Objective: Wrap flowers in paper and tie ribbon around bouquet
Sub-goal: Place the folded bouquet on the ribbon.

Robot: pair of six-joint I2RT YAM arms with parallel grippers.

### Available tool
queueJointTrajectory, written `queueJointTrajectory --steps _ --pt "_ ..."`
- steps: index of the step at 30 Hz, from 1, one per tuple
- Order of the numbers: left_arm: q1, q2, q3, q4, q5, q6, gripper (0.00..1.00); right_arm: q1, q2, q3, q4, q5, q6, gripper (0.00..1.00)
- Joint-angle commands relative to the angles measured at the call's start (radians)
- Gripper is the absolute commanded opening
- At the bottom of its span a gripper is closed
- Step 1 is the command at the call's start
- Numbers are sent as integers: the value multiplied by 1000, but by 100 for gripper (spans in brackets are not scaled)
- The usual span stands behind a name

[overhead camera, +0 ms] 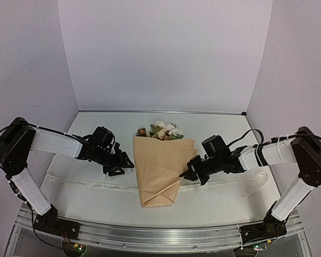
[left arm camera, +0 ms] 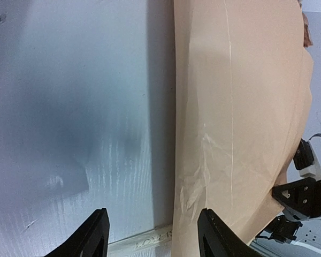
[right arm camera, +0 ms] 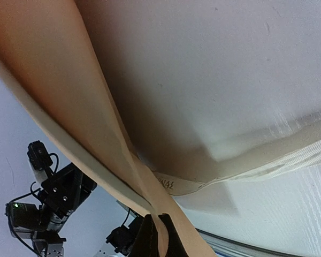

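Paper (overhead camera: pixel 159 168) is lying folded over the flowers (overhead camera: pixel 161 130), rose heads peeking out its far end. Right gripper (overhead camera: pixel 187 174) is pinching the paper's right edge, jaws clamped tight on the fold. Left gripper (overhead camera: pixel 125 165) is hovering just left of the paper, jaws spread wide and gripping nothing. Ribbon (overhead camera: pixel 91 183) is running beneath the paper.

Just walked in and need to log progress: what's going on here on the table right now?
The paper is already folded into a cone around the flowers, whose heads poke out at the far end. The right gripper is shut on the paper's right-hand edge. The left gripper hangs open just left of the cone, holding nothing. The ribbon lies flat across the table, passing under the cone, not yet tied.
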Motion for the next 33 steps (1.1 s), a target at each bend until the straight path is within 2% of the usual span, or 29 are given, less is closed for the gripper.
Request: queueJointTrajectory --steps 1,10,14,17,21,24,28,33 --pt "4 -67 -26 32 -31 -35 59 67 -70 -65 59 127 -16 0" --pt "5 -144 -67 36 -94 -100 59 154 -91 -125 98 301 -53 0" --pt "12 -209 -109 -6 -190 -166 62 168 -80 -149 106 327 -76 3" --pt "27 -282 -148 -98 -326 -266 67 170 -74 -160 104 320 -102 17" --pt "37 -365 -153 -326 -545 -400 70 168 -113 -168 29 325 -208 42" --pt "53 -399 -122 -533 -666 -506 73 168 -167 -162 -88 347 -308 52" --pt "83 -418 -114 -694 -717 -620 74 168 -273 -141 -344 426 -481 63" --pt "166 -442 -145 -764 -724 -671 74 168 -430 -126 -578 614 -666 78"
